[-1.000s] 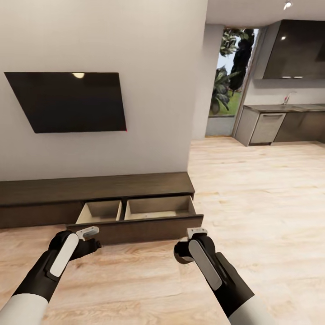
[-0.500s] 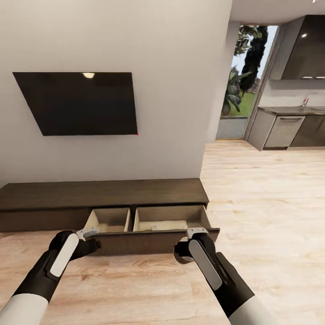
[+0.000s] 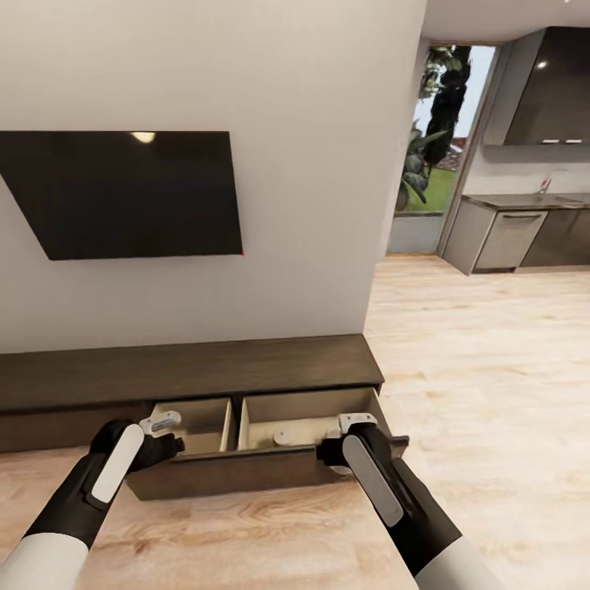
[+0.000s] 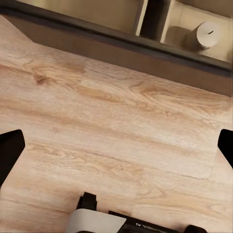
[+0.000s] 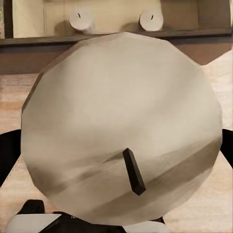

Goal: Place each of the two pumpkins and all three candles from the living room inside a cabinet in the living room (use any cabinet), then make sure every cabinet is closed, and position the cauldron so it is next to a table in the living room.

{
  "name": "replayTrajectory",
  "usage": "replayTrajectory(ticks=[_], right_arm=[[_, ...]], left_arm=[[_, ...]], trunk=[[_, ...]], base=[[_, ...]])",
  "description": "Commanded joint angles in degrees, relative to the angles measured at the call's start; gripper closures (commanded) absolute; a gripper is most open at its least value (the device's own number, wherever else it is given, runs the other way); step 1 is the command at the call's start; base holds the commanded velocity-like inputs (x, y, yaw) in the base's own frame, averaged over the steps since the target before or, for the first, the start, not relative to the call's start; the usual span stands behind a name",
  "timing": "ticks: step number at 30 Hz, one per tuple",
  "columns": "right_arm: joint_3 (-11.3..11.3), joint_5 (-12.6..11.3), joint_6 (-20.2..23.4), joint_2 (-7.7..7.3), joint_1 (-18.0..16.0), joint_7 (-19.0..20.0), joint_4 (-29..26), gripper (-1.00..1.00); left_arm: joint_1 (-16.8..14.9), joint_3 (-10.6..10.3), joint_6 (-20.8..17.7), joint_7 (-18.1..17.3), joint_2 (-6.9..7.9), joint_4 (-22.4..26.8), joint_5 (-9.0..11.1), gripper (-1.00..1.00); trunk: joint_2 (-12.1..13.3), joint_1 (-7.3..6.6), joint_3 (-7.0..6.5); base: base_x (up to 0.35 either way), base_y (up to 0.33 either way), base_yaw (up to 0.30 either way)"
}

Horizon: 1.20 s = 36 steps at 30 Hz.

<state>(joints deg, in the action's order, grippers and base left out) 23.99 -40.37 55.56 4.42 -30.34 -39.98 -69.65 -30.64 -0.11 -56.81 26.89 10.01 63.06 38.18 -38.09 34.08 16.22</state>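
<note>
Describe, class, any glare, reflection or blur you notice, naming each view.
Head view: a small ceiling-light reflection on the dark wall screen, otherwise sharp. Right wrist view: the held candle looms huge, softly shaded. Left wrist view: even light, floor grain crisp.

A black wall-mounted screen (image 3: pixel 123 195) is hanging on the pale wall (image 3: pixel 311 164), pale plank flooring (image 3: pixel 492 360) is stretching off right, and grey kitchen units (image 3: pixel 512 238) are sitting beyond, beside a doorway showing greenery (image 3: pixel 434 131).
</note>
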Motion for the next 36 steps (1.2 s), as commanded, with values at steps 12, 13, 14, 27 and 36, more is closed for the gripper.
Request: replayTrajectory(ticks=[12,13,14,27,36], right_arm=[[0.2,-0.5,0.0,0.07,-0.1,-0.8,-0.1,1.0],[0.2,-0.5,0.0,0.07,-0.1,-0.8,-0.1,1.0],[0.2,-0.5,0.0,0.07,-0.1,-0.8,-0.1,1.0],[0.2,-0.5,0.0,0.07,-0.1,-0.8,-0.2,1.0],[0.2,-0.5,0.0,0.07,-0.1,-0.7,-0.2,1.0]], left_arm=[[0.0,-0.1,-0.1,0.5,0.01,0.0,0.5,-1.0],[0.0,-0.1,-0.1,0.5,0.01,0.0,0.5,-1.0],[0.0,-0.1,-0.1,0.5,0.01,0.0,0.5,-1.0],[0.0,-0.1,-0.1,0.5,-0.07,0.0,0.4,-1.0],[0.0,-0.1,-0.1,0.5,-0.13,0.0,0.4,-1.0]], trunk=[[-0.1,0.05,0.08],[-0.1,0.05,0.08],[-0.1,0.05,0.08],[-0.1,0.05,0.08],[-0.1,0.05,0.08]], base=[[0.336,0.009,-0.001],[0.336,-0.025,0.0],[0.334,-0.029,0.0],[0.258,-0.073,0.0],[0.148,-0.103,0.0]])
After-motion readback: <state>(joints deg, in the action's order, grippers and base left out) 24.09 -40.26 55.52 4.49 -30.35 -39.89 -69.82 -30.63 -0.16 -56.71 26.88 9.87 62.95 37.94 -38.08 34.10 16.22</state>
